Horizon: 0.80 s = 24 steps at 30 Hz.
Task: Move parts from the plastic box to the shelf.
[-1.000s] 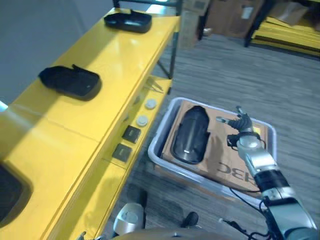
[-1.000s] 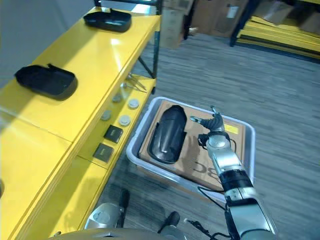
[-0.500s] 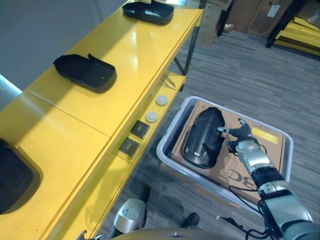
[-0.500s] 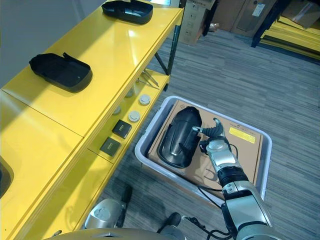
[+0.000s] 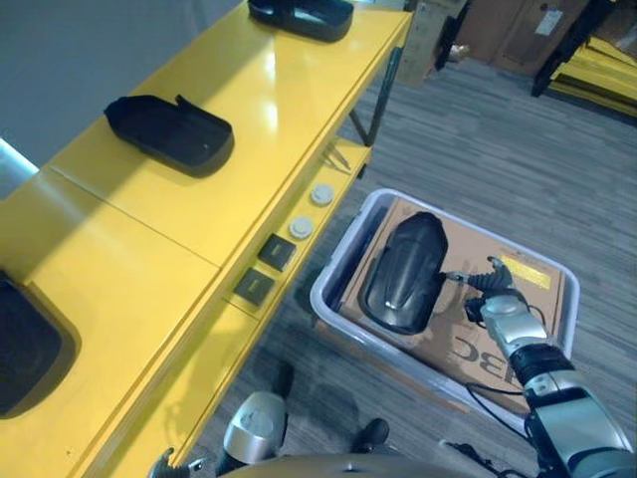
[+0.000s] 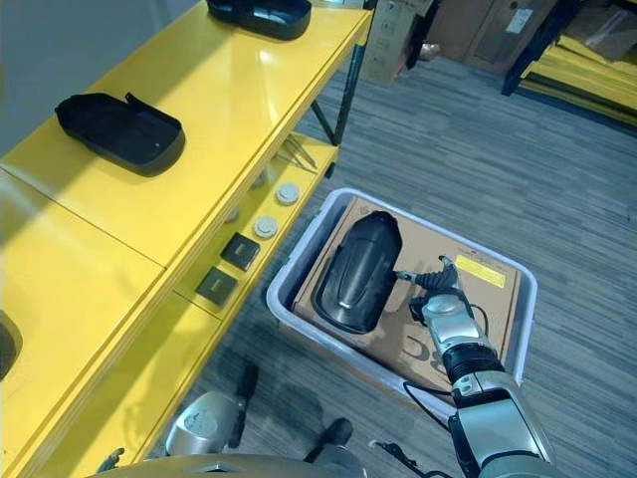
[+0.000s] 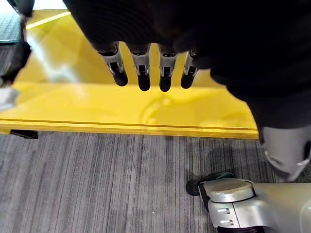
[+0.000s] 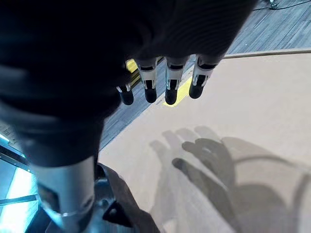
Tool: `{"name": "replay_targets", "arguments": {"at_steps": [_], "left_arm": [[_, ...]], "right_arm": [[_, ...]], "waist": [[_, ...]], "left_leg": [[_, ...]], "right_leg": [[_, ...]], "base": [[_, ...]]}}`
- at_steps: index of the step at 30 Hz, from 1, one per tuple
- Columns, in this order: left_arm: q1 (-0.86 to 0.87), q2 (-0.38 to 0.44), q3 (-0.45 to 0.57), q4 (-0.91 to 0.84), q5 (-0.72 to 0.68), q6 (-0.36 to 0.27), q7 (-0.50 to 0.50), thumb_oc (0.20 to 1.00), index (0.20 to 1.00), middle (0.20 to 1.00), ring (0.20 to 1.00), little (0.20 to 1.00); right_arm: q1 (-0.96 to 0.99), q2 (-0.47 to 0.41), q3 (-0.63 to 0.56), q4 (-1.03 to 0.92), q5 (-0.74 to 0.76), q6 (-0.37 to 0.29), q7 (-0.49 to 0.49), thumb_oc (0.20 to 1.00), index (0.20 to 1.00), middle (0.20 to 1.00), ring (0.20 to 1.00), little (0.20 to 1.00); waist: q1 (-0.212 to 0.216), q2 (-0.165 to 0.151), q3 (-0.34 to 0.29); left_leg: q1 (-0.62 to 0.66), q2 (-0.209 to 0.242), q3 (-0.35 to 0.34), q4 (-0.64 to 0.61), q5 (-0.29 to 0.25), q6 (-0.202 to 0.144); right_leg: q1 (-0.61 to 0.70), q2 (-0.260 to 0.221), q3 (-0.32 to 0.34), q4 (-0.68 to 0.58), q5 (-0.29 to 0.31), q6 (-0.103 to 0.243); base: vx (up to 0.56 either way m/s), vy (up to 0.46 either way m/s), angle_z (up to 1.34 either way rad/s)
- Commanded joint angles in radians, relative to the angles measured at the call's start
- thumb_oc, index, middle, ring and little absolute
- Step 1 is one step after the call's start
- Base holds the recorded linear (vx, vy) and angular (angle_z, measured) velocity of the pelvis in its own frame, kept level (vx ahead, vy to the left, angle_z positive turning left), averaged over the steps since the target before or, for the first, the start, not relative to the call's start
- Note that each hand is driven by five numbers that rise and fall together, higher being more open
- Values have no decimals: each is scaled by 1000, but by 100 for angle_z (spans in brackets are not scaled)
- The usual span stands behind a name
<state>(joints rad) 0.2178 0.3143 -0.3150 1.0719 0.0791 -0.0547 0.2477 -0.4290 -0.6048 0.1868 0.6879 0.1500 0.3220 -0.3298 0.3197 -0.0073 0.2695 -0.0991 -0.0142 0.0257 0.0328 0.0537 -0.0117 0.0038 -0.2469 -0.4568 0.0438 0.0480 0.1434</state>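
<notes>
A long glossy black part (image 5: 403, 274) lies on the cardboard liner (image 5: 476, 347) inside the grey plastic box (image 5: 336, 257) on the floor. My right hand (image 5: 495, 302) hovers over the cardboard just right of that part, fingers straight and holding nothing; the right wrist view shows its fingers (image 8: 167, 83) above the bare cardboard (image 8: 243, 107). The yellow shelf (image 5: 199, 229) carries three similar black parts, one at the middle (image 5: 169, 131), one at the far end (image 5: 299, 15) and one at the near left (image 5: 25, 354). My left hand (image 7: 143, 73) hangs open beside the shelf's yellow side (image 7: 121, 107).
The shelf's lower level holds white discs (image 5: 311, 209), small black squares (image 5: 264, 271) and thin tools. The box stands close against the shelf. Cardboard boxes and yellow pallets (image 5: 597, 60) stand at the far end of the grey floor.
The view swung towards the shelf. My right hand came close to the black part's right edge, then lowered towards the cardboard beside it, still open.
</notes>
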Motion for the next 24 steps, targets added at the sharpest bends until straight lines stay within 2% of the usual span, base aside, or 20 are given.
{"name": "replay_targets", "arguments": {"at_steps": [1, 6, 14, 20, 24], "left_arm": [[-14, 46, -43, 19, -26, -13, 5, 1000, 1000, 1000, 1000, 1000], [-21, 39, -58, 17, -30, -26, -5, 1000, 1000, 1000, 1000, 1000], [-23, 32, -80, 3, -37, -27, -13, 1000, 1000, 1000, 1000, 1000], [-28, 31, -80, 9, -52, -32, -10, 1000, 1000, 1000, 1000, 1000], [-35, 19, -80, 9, -70, -38, -8, 1000, 1000, 1000, 1000, 1000]], "right_arm": [[-36, -49, 50, 6, -15, -38, -7, 1000, 1000, 1000, 1000, 1000], [-59, -33, 72, 41, -12, -49, -8, 1000, 1000, 1000, 1000, 1000], [-58, -6, 104, 87, -8, -24, -12, 1000, 1000, 1000, 1000, 1000], [-48, 30, 135, 138, -1, 13, -35, 1000, 1000, 1000, 1000, 1000], [-6, 82, 177, 159, -35, 62, -57, 1000, 1000, 1000, 1000, 1000]], "waist": [[28, 15, -31], [37, 18, -16], [47, 16, -2], [52, 11, 5], [52, 8, 9]], "left_leg": [[-48, 51, -12, 48, -59, -26], [-65, 43, -24, 52, -57, -25], [-84, 37, -37, 65, -58, -25], [-90, 35, -42, 66, -59, -25], [-93, 31, -44, 67, -60, -23]], "right_leg": [[-45, -44, 62, 83, -53, 37], [-54, -43, 62, 83, -54, 34], [-66, -40, 65, 88, -56, 32], [-66, -35, 66, 85, -57, 30], [-72, -32, 73, 89, -59, 29]], "base": [[-46, 15, 5], [-53, 10, 8], [-20, 0, 4], [-10, 0, 3], [-4, 9, 2]]}}
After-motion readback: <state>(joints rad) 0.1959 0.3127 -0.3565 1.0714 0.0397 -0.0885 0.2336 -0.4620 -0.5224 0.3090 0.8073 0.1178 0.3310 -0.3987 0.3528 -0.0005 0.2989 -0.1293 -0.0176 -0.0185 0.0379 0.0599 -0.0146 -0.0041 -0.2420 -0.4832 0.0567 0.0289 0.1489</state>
